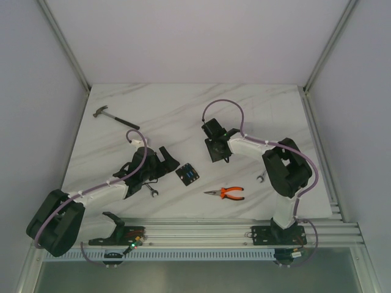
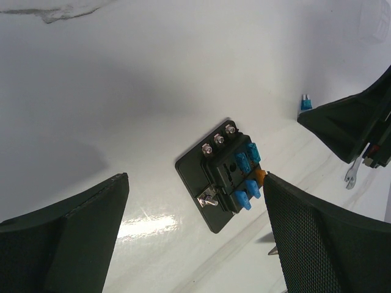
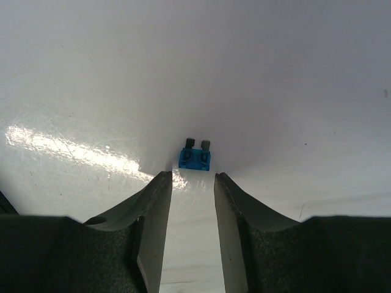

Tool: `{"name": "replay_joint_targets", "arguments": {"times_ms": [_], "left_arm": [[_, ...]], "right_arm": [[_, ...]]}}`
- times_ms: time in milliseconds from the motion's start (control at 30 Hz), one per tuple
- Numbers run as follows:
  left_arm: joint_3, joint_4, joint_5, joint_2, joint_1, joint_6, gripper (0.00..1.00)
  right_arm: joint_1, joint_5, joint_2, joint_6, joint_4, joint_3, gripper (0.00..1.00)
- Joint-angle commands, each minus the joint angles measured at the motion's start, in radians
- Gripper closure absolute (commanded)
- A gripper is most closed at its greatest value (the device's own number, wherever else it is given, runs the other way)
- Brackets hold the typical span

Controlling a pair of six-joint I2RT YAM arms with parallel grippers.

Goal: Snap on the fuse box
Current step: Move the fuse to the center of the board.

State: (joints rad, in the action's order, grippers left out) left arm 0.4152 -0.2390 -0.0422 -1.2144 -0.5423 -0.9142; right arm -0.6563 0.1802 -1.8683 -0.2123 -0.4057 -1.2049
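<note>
Small blue plastic blade fuse [image 3: 195, 159] lies loose just ahead of your right fingers [image 3: 153, 226]; not yet picked up.

The small flat square black plastic fuse box [image 2: 223, 177] lies flat on the glossy white marbled tabletop [image 1: 183, 110]; several blue fuses already sit in its slots, with bright metal screw heads beside them; your left fingers [image 2: 73, 244], matte black with finely textured pads, stand spread wide either side of the box, holding nothing; your right fingers, beyond the box and to its right, are part-open and grip nothing, tips just short of the fuse's translucent body, its two metal prongs pointing away; as I judge it, grasping, carrying and pressing it home all remain.
</note>
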Motion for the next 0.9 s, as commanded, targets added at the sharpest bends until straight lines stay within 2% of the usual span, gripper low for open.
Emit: {"name": "replay_joint_targets", "arguments": {"times_ms": [0,633,767,867], "left_arm": [[0.005,-0.019,-0.002,0.003,0.006,0.012,0.0],[0.01,-0.026,0.006,-0.005,0.005,0.013,0.0],[0.012,-0.026,0.007,-0.007,0.005,0.015,0.0],[0.013,-0.028,0.01,-0.01,0.005,0.013,0.0]], "right_arm": [[-0.003,0.012,-0.055,-0.002,-0.002,-0.006,0.59],[0.003,0.027,-0.093,-0.055,-0.056,-0.013,0.63],[0.003,0.067,-0.109,-0.091,-0.095,-0.035,0.62],[0.003,0.083,-0.121,-0.131,-0.114,-0.051,0.58]]}}
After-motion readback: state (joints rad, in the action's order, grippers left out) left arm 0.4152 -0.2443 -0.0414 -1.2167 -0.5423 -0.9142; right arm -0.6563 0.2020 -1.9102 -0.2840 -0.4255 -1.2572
